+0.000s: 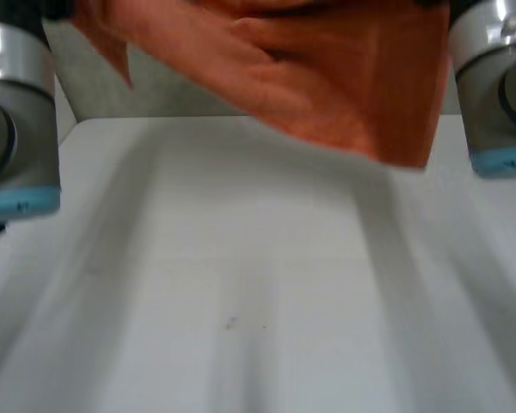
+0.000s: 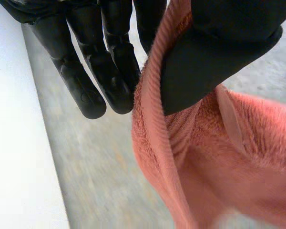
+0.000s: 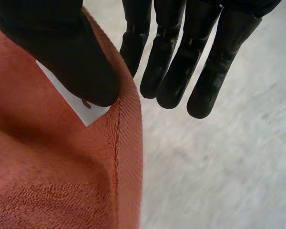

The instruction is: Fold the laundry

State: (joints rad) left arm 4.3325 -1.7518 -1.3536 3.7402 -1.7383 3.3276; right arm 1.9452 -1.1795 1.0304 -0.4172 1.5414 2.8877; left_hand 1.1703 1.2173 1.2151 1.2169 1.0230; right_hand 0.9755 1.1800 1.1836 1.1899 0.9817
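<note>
Clearly lifted off the white table (image 1: pixel 241 292), a salmon-orange terry towel (image 1: pixel 327 77) hangs in the air between the two grey arms, with the left arm (image 1: pixel 13 120) at the left and the right arm (image 1: pixel 494 95) at the right. Its lower edge slopes down from the left to a low corner on the right side, which hangs in front of the table's far edge. The cloth is bunched into soft folds across the middle.

In the left wrist view, the black left hand (image 2: pixel 219 47) grasps the towel (image 2: pixel 219 162) at its ribbed hem. The thumb presses on the near face of the cloth, and the straight fingers (image 2: pixel 109 71) lie against the hem's other side, so the edge is pinched between them. The rest of the towel falls away below the thumb.

In the right wrist view, the black right hand (image 3: pixel 62 47) grips the towel (image 3: pixel 47 167) near a hemmed corner. Its thumb is clamped down on the cloth and partly covers a small white sewn-in label (image 3: pixel 83 109). The straight fingers (image 3: pixel 176 62) reach out just beside the hem.
</note>
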